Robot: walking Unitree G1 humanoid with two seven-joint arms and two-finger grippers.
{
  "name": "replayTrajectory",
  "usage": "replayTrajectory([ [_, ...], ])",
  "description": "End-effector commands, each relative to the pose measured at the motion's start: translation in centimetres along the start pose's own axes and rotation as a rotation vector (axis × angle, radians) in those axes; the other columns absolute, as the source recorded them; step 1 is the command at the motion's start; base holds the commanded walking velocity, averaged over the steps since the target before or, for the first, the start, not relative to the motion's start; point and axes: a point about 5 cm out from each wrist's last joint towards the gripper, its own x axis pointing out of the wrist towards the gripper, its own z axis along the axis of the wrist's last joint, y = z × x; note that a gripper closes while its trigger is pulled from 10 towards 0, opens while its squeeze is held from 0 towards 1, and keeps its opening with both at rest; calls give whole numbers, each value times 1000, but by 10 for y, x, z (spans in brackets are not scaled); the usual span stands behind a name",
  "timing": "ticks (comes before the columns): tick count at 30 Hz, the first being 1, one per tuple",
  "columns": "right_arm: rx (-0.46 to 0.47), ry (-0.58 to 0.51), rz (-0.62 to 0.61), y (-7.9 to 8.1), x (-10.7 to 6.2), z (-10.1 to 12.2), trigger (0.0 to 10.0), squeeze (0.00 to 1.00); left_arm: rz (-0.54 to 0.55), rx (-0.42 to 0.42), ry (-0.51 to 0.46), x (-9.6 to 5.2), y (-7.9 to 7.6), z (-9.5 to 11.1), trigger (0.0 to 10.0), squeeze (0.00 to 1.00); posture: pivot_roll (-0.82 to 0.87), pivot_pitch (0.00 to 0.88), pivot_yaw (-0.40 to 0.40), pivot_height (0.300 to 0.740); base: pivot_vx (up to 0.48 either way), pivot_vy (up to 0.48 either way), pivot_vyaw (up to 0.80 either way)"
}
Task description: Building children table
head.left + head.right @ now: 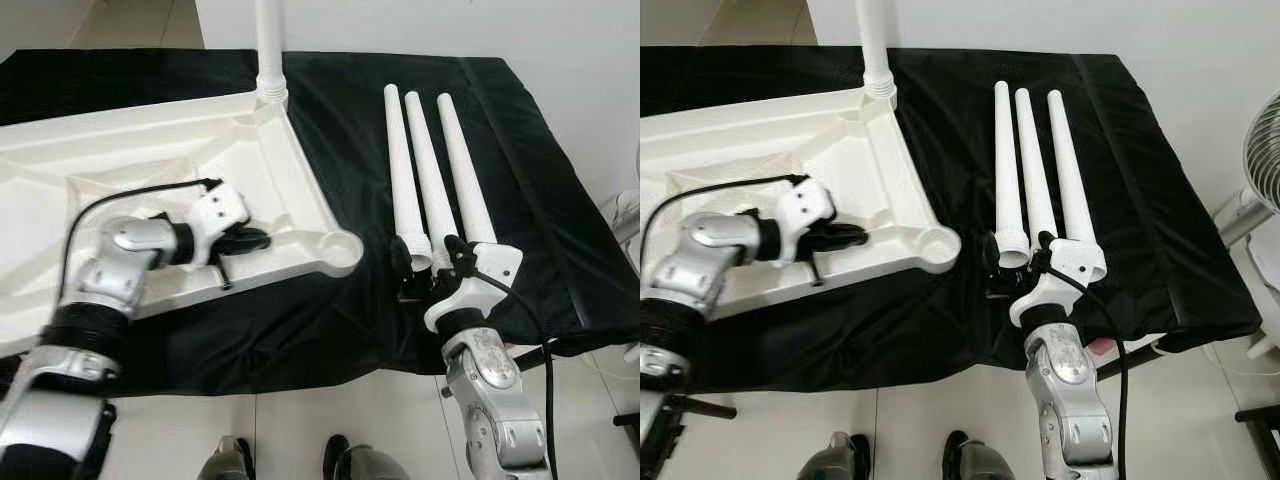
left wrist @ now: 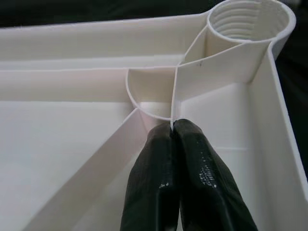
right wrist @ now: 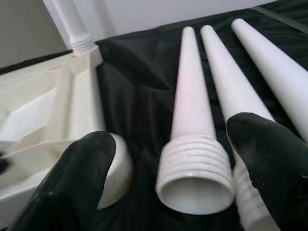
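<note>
Fingers of the left end effector (image 2: pixel 172 144) pinch a thin rib inside the upturned white plastic tabletop (image 1: pixel 120 150) on the black-draped table (image 1: pixel 560 200). Right end effector (image 3: pixel 183 183) gapes wide around the threaded end of one of three loose tapered legs (image 1: pixel 408 170); a fourth leg (image 1: pixel 268 45) stands screwed in.

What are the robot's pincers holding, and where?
The left pincer pinches a thin rib inside the white tabletop, near its corner socket. The right pincer is open around the threaded end of a table leg, holding nothing.
</note>
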Motion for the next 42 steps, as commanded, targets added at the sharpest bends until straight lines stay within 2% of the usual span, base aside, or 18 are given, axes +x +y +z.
replayTrajectory([
  [1,0,23,-15,-2,-1,-5,10000,0,76,-102,-4,11,-12,-13,10000,0,-10,259,-53,740,0,0,0],
  [4,-1,24,-16,-2,0,-5,10000,0,98,-135,-19,16,-15,-12,10000,0,-21,270,-51,740,0,0,0],
  [5,-5,20,-15,-2,1,-4,10000,0,107,-163,-36,17,-18,-9,10000,1000,-23,274,-49,740,0,0,0],
  [9,1,-9,1,-3,6,2,10000,0,91,-223,-61,10,-19,-2,10000,1000,-16,277,-43,740,0,0,0],
  [12,10,-33,15,-5,10,5,10000,0,59,-197,-70,2,-20,5,10000,1000,0,267,-39,740,0,0,0],
  [14,18,-49,15,-8,17,8,10000,0,19,-191,-151,-7,-21,22,10000,1000,4,262,-38,740,0,0,0],
  [15,29,-54,12,-10,20,9,10000,969,9,-235,-187,-10,-21,28,10000,1000,8,255,-36,740,0,0,0],
  [19,36,-65,7,-13,24,11,10000,1000,16,-287,-235,-12,-19,36,10000,1000,8,249,-34,740,0,0,0],
  [20,19,-76,-11,-17,27,13,10000,1000,41,-314,-262,-13,-17,41,10000,0,12,235,-30,740,0,0,0],
  [22,19,-76,-11,-17,27,13,10000,1000,41,-314,-262,-13,-17,41,10000,0,12,235,-30,740,0,0,0],
  [24,-29,-80,-101,-33,36,17,10000,1000,134,-392,-316,-13,-11,51,10000,0,10,216,-28,740,0,0,0],
  [28,-73,-49,-193,-49,43,18,10000,1000,237,-377,-327,-16,-7,56,10000,0,8,207,-29,740,0,0,0],
  [29,-83,-33,-227,-55,46,19,10000,0,296,-405,-319,-15,-1,56,10000,0,4,196,-27,740,0,0,0],
  [30,-99,-27,-283,-64,50,22,10000,0,378,-484,-317,-14,6,57,10000,0,0,192,-25,740,0,0,0],
  [32,-109,-2,-346,-75,53,22,10000,0,424,-526,-323,-12,8,62,10000,0,-3,183,-27,740,0,0,0],
  [38,-127,27,-390,-87,57,21,10000,0,406,-512,-316,-5,0,68,10000,0,2,179,-29,740,0,0,0],
  [41,-103,66,-406,-93,63,19,10000,0,394,-463,-299,1,-10,71,10000,0,9,176,-33,740,0,0,0],
  [42,-70,98,-398,-95,68,17,10000,0,341,-466,-285,6,-21,71,10000,0,15,176,-41,740,0,0,0],
])
